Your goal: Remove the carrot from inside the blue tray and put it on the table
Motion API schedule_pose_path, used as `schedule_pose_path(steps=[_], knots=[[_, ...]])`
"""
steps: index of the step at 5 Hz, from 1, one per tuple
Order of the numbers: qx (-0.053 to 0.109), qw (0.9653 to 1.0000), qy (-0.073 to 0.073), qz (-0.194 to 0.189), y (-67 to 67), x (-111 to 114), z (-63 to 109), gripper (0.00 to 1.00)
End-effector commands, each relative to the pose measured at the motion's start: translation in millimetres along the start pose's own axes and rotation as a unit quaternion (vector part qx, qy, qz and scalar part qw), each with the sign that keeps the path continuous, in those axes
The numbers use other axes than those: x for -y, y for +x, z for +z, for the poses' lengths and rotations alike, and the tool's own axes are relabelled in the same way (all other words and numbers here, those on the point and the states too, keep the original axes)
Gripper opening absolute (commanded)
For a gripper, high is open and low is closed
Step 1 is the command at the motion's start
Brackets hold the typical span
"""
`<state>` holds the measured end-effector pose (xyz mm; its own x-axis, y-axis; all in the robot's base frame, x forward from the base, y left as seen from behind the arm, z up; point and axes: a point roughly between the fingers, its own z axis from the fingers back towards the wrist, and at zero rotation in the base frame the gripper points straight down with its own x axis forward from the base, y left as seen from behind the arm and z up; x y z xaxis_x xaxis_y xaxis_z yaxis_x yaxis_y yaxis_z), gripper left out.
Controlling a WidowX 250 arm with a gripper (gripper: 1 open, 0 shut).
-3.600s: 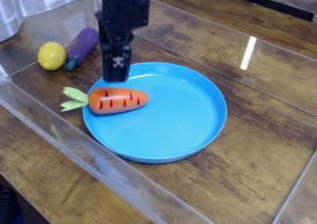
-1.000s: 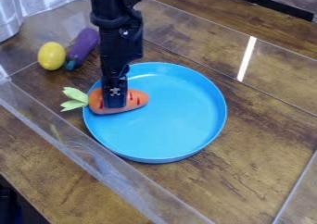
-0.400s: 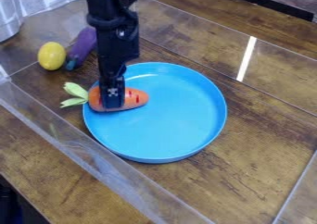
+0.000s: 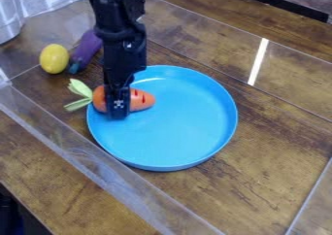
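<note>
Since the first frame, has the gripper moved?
Yes. The gripper was above the blue tray's far rim, clear of the carrot; now it is lower, fingers shut on the carrot inside the tray.

No text, label, brand, number or sign can be read anywhere in this view. The carrot (image 4: 130, 99) carries only dark stripe marks, not letters. The pincer (image 4: 116, 107) shows a few small pale spots on its black body, too small and blurred to read as writing. The blue tray (image 4: 195, 132), the lemon (image 4: 53, 57), the eggplant (image 4: 85, 47) and the desk (image 4: 259, 190) bear no print that can be made out.
</note>
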<state>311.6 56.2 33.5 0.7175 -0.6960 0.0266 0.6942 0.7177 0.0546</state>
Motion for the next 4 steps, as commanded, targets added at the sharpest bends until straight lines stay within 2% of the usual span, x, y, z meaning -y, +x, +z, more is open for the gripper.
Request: schedule_pose_path(steps=[1, 3, 4], knots=[[0.014, 0.9994, 0.029, 0.014, -2.8, -16, 24.6, 0.00], [0.007, 0.9993, 0.030, 0.019, -7.9, -27, 35.8, 0.00], [-0.003, 0.9992, 0.030, 0.027, -11.9, -38, 36.0, 0.00]])
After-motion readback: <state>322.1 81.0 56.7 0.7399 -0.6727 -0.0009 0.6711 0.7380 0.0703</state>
